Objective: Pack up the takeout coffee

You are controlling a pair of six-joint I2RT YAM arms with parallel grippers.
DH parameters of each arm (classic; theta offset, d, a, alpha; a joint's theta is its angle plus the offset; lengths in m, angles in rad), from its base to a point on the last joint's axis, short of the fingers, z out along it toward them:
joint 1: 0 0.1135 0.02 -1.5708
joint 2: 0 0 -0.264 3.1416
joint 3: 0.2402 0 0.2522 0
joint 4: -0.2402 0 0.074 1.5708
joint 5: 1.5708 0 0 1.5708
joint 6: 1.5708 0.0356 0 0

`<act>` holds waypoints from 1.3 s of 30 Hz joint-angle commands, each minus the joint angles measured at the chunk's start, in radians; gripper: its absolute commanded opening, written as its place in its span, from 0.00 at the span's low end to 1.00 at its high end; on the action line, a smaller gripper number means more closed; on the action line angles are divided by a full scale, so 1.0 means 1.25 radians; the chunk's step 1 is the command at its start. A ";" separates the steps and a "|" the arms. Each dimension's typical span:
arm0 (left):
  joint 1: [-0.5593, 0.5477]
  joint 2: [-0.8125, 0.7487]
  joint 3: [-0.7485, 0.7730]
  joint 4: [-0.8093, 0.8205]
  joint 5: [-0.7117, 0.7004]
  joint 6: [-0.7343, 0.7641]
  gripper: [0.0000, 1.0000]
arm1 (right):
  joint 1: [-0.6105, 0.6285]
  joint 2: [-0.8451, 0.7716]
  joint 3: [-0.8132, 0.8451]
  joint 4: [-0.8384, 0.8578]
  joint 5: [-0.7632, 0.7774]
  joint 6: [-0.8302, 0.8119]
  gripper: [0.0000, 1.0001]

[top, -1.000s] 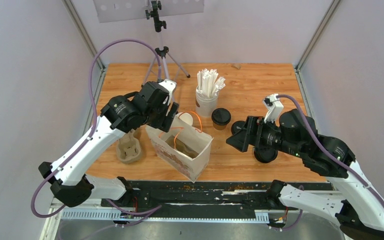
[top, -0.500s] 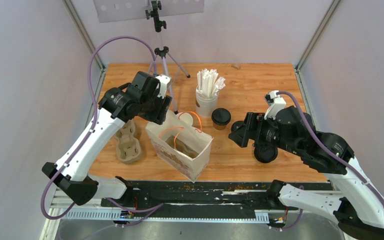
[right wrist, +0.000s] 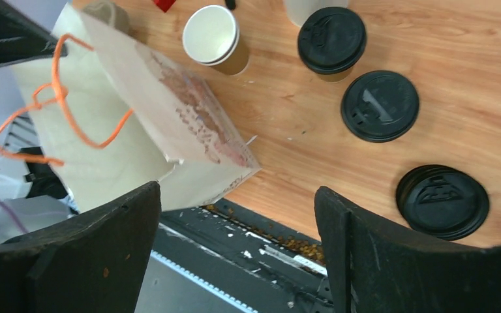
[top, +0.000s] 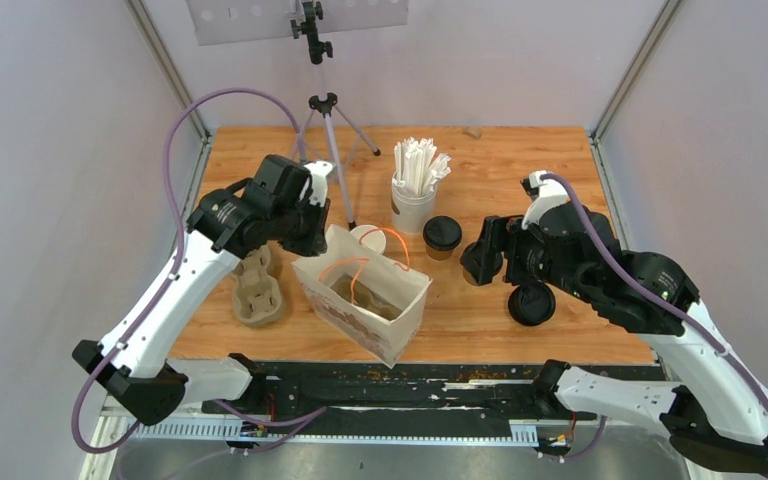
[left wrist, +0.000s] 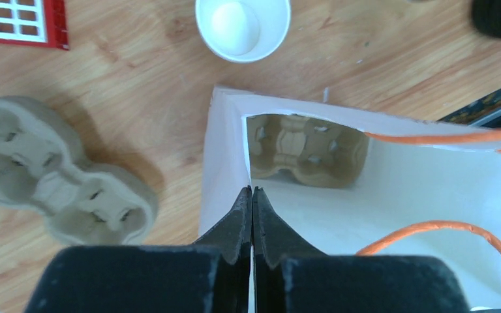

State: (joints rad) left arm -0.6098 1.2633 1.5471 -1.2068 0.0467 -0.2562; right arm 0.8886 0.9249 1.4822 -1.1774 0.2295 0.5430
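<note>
Overhead and wrist views of the packing station. The counter (top: 520,160) carries a white paper bag (top: 365,300) standing open at its centre, orange handles (left wrist: 430,228) at its mouth, with a pulp cup carrier (left wrist: 306,147) lying on the bag's floor. A second, empty carrier (top: 258,290) lies at 9 o'clock of the bag. The left tool (left wrist: 252,190) is at the bag's 10 o'clock corner, its two fingers pressed together on the upper edge of the bag wall; a thin strip of paper appears to run between them, though the overhead view hides this contact. The right tool (right wrist: 235,195) hangs above the counter at 3 o'clock of the bag, fingers spread wide with nothing between them. The takeout coffee (top: 442,236), a brown cup under a black lid, stands on the counter at 1 o'clock of the bag, outside it. An unlidded cup (top: 370,238) stands at 12 o'clock of the bag, just beyond its rim. A second lidded cup stands near the lidded cup, and a pile of lids (top: 532,303) lies at 5 o'clock of it. A white cup of straws (top: 415,195) stands at 11 o'clock of the lidded cup.
</note>
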 commanded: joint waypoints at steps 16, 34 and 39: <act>0.000 -0.246 -0.269 0.318 0.002 -0.581 0.00 | -0.002 0.115 0.091 -0.062 -0.063 0.170 0.78; 0.000 -0.182 -0.187 0.219 -0.112 -0.623 0.00 | 0.000 0.212 0.138 -0.141 -0.200 0.253 0.71; -0.001 -0.217 -0.231 0.244 -0.128 -0.670 0.00 | -0.001 0.217 0.136 -0.141 -0.211 0.268 0.65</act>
State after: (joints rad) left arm -0.6098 1.0378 1.2785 -0.9325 -0.0704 -1.0302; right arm 0.8886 1.1980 1.6489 -1.3510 0.0021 0.8482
